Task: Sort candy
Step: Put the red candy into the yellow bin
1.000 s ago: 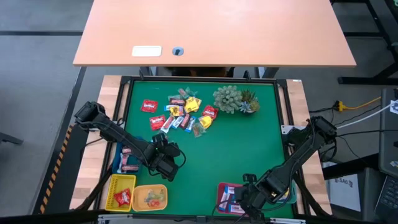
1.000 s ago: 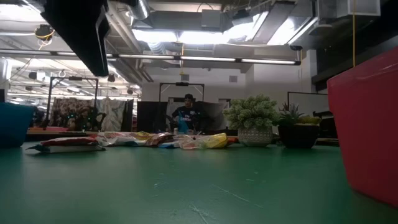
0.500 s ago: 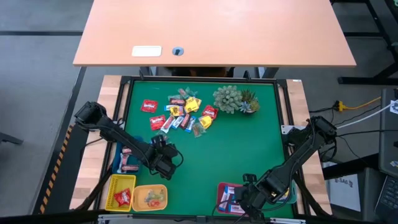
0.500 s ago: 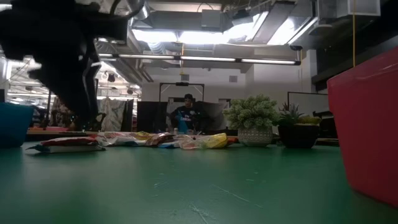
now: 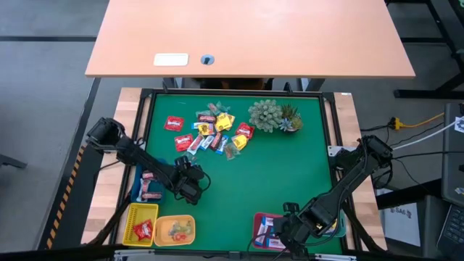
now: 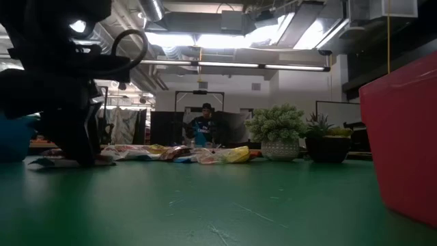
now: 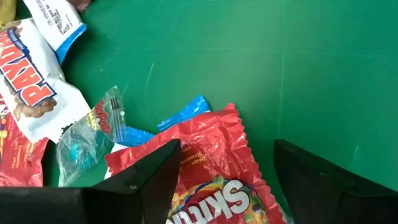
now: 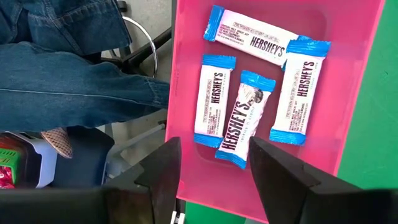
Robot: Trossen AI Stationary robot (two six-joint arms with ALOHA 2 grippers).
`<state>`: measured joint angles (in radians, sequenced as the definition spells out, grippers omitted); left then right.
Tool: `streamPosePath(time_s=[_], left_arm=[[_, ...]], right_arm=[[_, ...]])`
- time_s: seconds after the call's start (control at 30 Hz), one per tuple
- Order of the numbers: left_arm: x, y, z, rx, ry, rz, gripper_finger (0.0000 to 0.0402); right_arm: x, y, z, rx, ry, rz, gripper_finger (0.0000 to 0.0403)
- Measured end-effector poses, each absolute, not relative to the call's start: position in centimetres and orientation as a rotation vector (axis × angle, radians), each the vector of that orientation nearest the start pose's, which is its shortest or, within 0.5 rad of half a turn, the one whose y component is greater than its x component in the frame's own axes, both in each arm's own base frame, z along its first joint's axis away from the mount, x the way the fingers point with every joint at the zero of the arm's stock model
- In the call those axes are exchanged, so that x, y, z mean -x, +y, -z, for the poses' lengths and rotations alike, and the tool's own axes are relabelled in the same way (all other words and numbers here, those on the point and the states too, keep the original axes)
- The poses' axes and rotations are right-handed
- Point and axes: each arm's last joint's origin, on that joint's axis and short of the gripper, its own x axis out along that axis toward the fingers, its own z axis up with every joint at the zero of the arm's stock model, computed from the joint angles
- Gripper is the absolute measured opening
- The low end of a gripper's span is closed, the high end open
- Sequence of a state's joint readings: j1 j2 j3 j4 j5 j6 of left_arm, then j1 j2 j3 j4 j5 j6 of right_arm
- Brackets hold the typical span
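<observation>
The candy pile [image 5: 212, 134] lies on the green mat near the far edge; the low view shows the candy pile [image 6: 177, 153] as a low row of wrappers. My left gripper [image 5: 190, 183] hangs open near the table's left side, low over the mat [image 6: 78, 154]. In its wrist view my left gripper [image 7: 227, 168] has a red Skittles pack [image 7: 211, 143] between its fingers, with blue and clear wrappers beside it. My right gripper [image 5: 284, 230] is open over the pink tray [image 8: 367, 37], which holds several blue-and-white Hershey's bars [image 8: 249, 93].
A spiky green plant [image 5: 270, 114] stands right of the pile. A blue tray [image 5: 138, 185], a yellow tray [image 5: 132, 217] and an orange tray [image 5: 163, 221] sit at the near left; the pink tray [image 5: 262, 221] sits at the near right. A person's jeans [image 8: 68, 74] show beyond the table edge.
My left gripper has come down from high above the mat to just over it, shifting slightly toward the table's left and far side, toward the candy pile. The candy and my right gripper have stayed where they were.
</observation>
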<state>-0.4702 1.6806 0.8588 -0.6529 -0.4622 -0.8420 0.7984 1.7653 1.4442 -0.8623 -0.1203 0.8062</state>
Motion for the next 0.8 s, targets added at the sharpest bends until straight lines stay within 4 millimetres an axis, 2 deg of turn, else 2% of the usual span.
streamPosePath(time_s=[0.4,0.8], left_arm=[[-24.64,-10.77,-13.30,0.085,1.170,-0.538,0.0238],[-24.70,-10.77,-13.23,0.092,1.168,-0.538,0.0156]], right_arm=[[-24.80,25.95,-25.29,-0.264,1.369,-0.288,0.0189],[-24.80,25.94,-25.29,-0.264,1.369,-0.288,0.0189]])
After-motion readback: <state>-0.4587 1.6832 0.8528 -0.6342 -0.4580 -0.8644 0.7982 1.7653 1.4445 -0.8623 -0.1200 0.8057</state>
